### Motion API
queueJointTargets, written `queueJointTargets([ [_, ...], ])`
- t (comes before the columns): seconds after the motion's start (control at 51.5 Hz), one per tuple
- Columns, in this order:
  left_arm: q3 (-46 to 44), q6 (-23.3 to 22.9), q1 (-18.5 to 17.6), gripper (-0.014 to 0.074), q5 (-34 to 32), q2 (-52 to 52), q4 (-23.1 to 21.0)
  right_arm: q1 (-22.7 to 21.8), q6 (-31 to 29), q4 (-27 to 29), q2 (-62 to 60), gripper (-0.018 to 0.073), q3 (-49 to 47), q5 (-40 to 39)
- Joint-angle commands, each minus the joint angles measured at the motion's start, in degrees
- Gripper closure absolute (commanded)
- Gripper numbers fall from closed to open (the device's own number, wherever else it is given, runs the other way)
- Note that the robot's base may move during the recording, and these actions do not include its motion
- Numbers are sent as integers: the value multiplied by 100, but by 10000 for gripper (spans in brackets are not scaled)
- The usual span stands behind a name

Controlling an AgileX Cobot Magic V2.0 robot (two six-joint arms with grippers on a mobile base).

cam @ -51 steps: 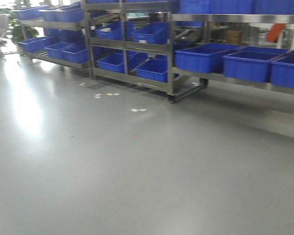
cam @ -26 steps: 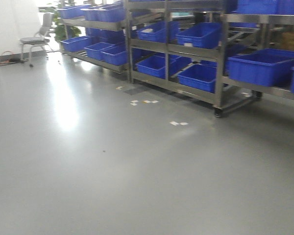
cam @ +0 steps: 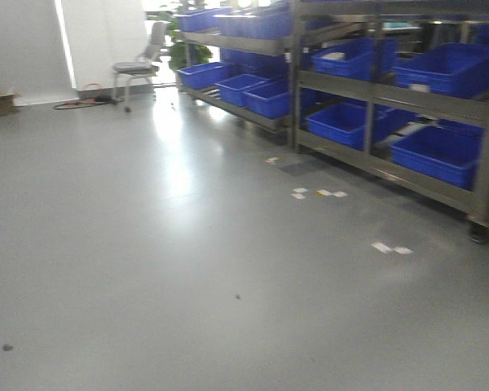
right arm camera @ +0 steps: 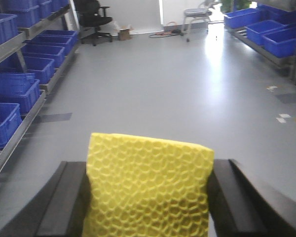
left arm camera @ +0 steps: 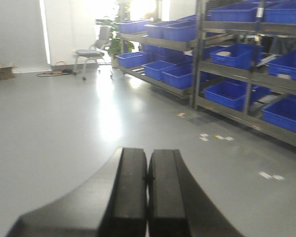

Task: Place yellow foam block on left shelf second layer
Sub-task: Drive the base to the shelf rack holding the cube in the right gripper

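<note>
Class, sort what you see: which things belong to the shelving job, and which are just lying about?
Job: bright-yellow textured foam block, clamped in the right tool; grey metal shelf rack holding blue plastic bins.
Lying about: grey chair; small brown cardboard box; white paper scraps; black office chair.

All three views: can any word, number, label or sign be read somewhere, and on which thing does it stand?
No text can be read in any view.
The blue bins: pale tags on some, too blurred to read.
The floor markers: pale patches, no legible print.
The yellow foam block: no print, only a cell pattern.
The cardboard box: too small to tell.
</note>
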Motion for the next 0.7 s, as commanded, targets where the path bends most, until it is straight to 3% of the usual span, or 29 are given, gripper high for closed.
queueJointTargets([
  [0.0,136,-14,-39,461,-460,25,-22,-9,-31,-105,17,293,-152,-488],
  [0.68,136,-14,-39,461,-460,25,-22,-9,-31,-105,24,293,-152,-488],
])
